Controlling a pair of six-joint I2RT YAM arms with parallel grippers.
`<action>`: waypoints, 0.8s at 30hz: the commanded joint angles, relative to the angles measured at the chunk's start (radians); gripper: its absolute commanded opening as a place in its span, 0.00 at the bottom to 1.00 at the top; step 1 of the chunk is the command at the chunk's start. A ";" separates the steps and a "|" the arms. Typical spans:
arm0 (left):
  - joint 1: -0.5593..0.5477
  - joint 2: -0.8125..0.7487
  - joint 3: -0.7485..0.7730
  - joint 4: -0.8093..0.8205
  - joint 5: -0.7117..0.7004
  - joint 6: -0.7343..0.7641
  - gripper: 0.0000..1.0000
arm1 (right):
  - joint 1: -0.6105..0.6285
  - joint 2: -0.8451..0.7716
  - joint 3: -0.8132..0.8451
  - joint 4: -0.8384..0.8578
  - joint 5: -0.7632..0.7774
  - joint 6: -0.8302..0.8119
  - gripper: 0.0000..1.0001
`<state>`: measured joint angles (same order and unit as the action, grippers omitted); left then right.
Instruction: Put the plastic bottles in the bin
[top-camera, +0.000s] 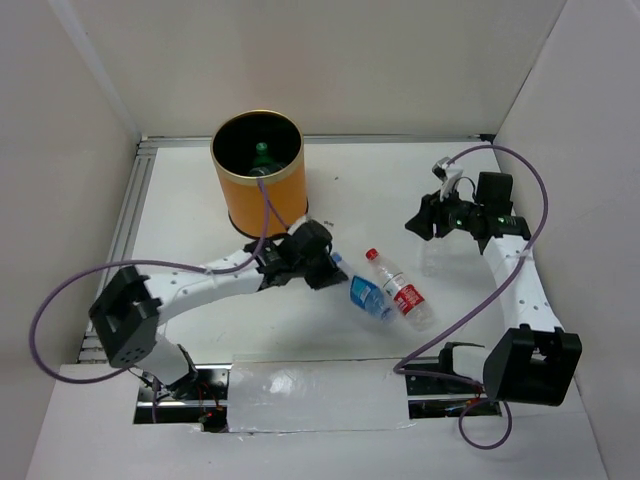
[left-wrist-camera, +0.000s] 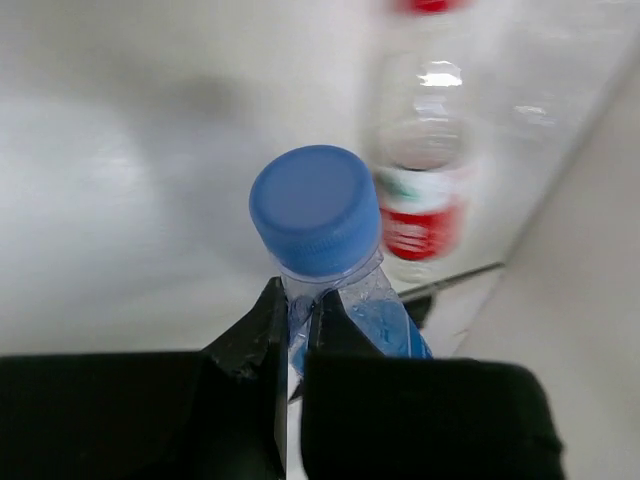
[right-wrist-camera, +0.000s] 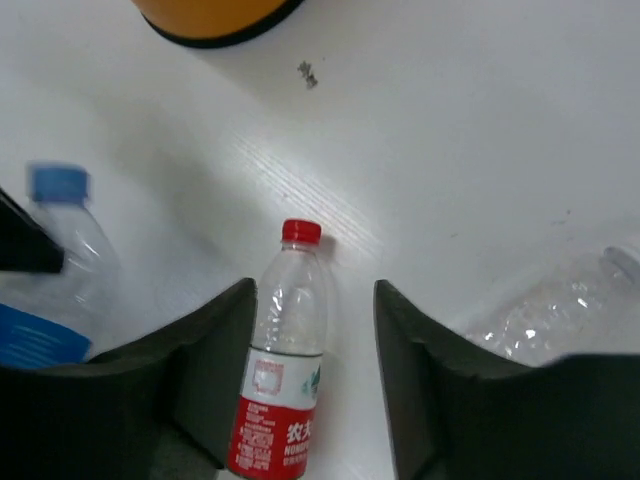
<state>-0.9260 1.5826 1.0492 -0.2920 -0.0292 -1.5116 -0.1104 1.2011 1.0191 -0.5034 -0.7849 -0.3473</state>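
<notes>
Left gripper (left-wrist-camera: 295, 305) is shown clamped on the neck of the blue-capped bottle (left-wrist-camera: 315, 210), beside the bin (top-camera: 258, 175); right gripper (top-camera: 422, 224) is held wide open near the red-capped bottle (right-wrist-camera: 285, 360).

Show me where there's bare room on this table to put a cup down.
Bare table lies between the orange bin and the right pincer, and again left of the bin beside the rail. The middle is crowded: the left pincer grips the blue-capped bottle, the red-capped bottle lies beside it, and a clear bottle rests by the right pincer.
</notes>
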 joint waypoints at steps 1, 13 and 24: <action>0.004 -0.174 0.184 -0.032 -0.184 0.290 0.00 | -0.032 -0.067 -0.019 -0.090 -0.027 -0.102 0.60; 0.285 -0.175 0.563 0.045 -0.671 0.714 0.00 | -0.035 -0.018 -0.073 -0.199 -0.040 -0.193 0.91; 0.510 0.156 0.839 -0.166 -0.822 0.824 0.65 | 0.185 0.041 -0.117 -0.121 0.217 -0.055 0.95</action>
<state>-0.4500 1.6882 1.7760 -0.3782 -0.7742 -0.7395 0.0177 1.2015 0.9173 -0.6640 -0.6949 -0.4721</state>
